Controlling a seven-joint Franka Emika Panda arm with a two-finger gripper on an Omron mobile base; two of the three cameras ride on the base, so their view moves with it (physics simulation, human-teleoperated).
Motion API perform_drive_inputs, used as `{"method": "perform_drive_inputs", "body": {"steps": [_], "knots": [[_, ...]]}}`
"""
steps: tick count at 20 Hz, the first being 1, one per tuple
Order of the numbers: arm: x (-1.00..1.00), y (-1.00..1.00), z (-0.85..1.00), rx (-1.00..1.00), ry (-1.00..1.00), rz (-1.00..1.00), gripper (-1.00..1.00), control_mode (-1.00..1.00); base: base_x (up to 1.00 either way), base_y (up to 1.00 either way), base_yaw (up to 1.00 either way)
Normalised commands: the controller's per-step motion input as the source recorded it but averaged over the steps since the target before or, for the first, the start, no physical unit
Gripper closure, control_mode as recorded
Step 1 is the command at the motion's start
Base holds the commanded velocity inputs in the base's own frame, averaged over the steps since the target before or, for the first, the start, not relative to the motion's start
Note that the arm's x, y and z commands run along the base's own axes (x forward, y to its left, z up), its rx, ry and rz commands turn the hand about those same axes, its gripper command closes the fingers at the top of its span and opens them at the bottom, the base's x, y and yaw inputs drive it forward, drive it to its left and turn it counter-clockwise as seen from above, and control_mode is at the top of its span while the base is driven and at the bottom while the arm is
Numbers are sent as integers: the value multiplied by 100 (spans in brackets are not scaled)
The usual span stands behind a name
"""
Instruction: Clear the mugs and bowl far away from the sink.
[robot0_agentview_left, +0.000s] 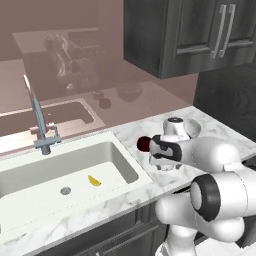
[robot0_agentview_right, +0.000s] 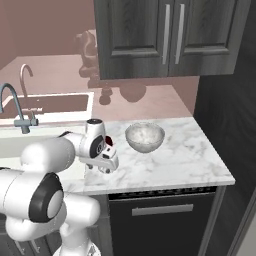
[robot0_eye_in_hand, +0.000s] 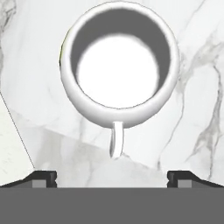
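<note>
No readable text, label, brand, number or sign appears anywhere.

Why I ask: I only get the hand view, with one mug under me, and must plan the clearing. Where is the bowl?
Observer: The bowl stands upright on the marble counter, to the right of the pincer and apart from it.
Operator: And which side is the sink?
Observer: The sink lies to the pincer's left, its near corner close beside the arm.
Operator: Anything in it?
Observer: A small yellow scrap lies on its floor, a little right of the drain.
</note>
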Motion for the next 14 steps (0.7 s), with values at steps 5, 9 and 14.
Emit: {"method": "perform_drive_inputs", "body": {"steps": [5, 9, 14], "knots": [[6, 0, -19, 0, 0, 0, -100, -100, 0, 0, 0], [16, 0, -14, 0, 0, 0, -100, -100, 0, 0, 0], [17, 0, -5, 0, 0, 0, -100, -100, 0, 0, 0]]}}
